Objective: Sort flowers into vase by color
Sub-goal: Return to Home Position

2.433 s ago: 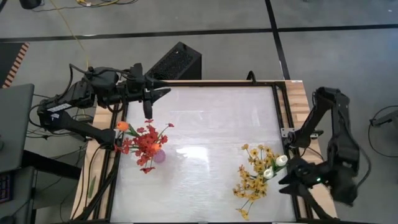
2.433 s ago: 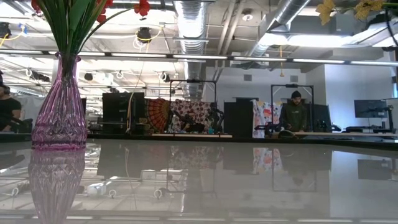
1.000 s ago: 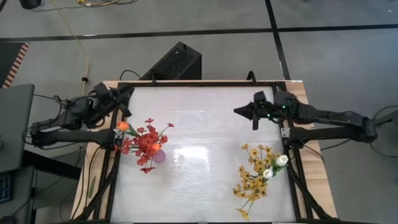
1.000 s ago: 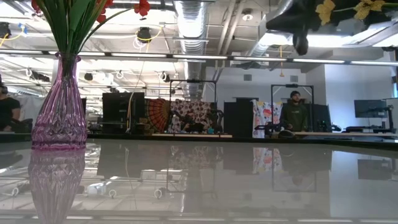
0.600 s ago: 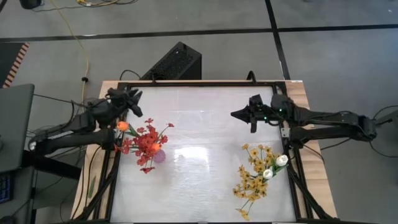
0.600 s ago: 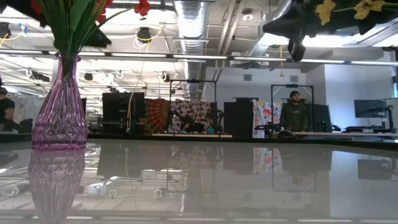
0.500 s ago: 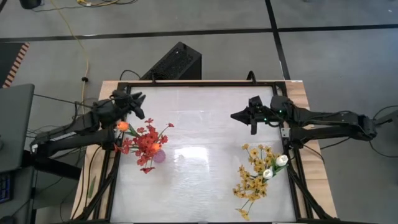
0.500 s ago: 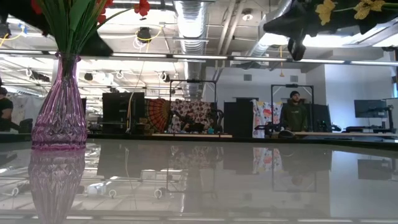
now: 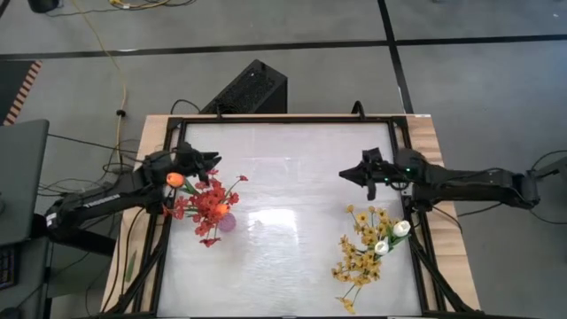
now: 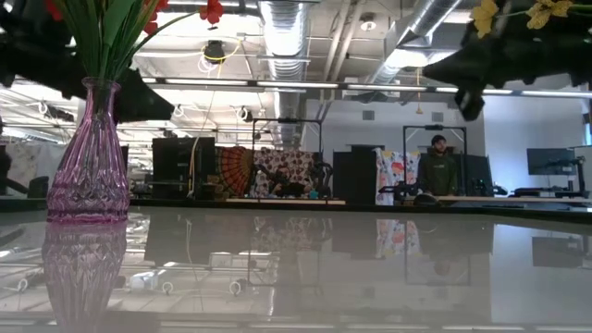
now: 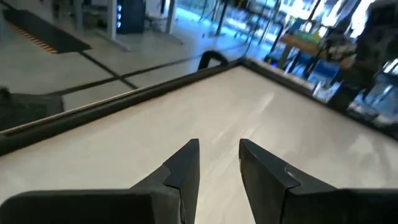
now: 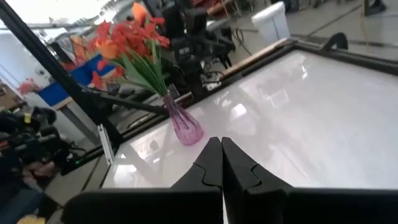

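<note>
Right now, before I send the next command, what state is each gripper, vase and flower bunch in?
Left gripper: slightly open, empty, at the left edge of the table.
Right gripper: shut, empty, over the table's right side.
Purple vase: upright, holding red and orange flowers.
Yellow and white flowers: bunched together on the right; their vase cannot be made out.

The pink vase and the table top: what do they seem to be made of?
The pink vase looks like glass, or perhaps clear plastic: it is translucent, with a shiny, cut, ribbed pattern. The table top is a smooth, glossy white sheet, maybe laminate or acrylic; it mirrors the vase and the room behind it. The pictures do not settle its exact material.
</note>
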`<act>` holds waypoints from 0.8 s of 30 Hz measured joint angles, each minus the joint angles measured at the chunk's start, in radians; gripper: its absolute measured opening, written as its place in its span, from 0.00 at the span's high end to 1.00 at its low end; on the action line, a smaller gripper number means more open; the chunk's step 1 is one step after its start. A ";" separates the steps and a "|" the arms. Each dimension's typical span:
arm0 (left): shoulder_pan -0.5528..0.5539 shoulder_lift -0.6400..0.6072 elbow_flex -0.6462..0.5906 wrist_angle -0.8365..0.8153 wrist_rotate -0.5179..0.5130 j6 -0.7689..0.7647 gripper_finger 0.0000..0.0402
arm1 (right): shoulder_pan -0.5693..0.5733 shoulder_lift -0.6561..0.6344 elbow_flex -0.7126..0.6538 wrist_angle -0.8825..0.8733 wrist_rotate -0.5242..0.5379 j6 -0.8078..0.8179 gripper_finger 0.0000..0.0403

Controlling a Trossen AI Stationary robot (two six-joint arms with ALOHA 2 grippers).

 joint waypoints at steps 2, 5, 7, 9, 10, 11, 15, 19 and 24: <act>0.000 -0.032 -0.046 0.052 0.003 -0.022 0.75 | -0.010 -0.070 -0.028 -0.014 0.007 -0.002 0.96; 0.000 -0.078 -0.104 0.108 0.034 -0.050 0.75 | -0.030 -0.171 -0.075 -0.018 0.011 -0.005 0.96; 0.000 -0.109 -0.130 0.115 0.054 -0.055 0.75 | -0.045 -0.236 -0.116 -0.033 0.013 -0.004 0.96; 0.000 -0.137 -0.151 0.119 0.057 -0.066 0.75 | -0.060 -0.296 -0.152 -0.060 0.024 0.004 0.96; 0.000 -0.151 -0.159 0.117 0.056 -0.074 0.75 | -0.067 -0.323 -0.171 -0.064 0.024 0.013 0.96; 0.000 -0.164 -0.162 0.108 0.057 -0.080 0.75 | -0.071 -0.352 -0.184 -0.069 0.025 0.022 0.96; 0.000 -0.191 -0.162 0.083 0.071 -0.091 0.75 | -0.079 -0.453 -0.204 -0.113 0.025 -0.007 0.96; 0.000 -0.196 -0.162 0.079 0.120 -0.099 0.75 | -0.097 -0.527 -0.251 -0.146 0.027 -0.031 0.96; 0.000 -0.194 -0.163 0.055 0.101 -0.096 0.75 | -0.119 -0.562 -0.259 -0.206 0.054 -0.016 0.94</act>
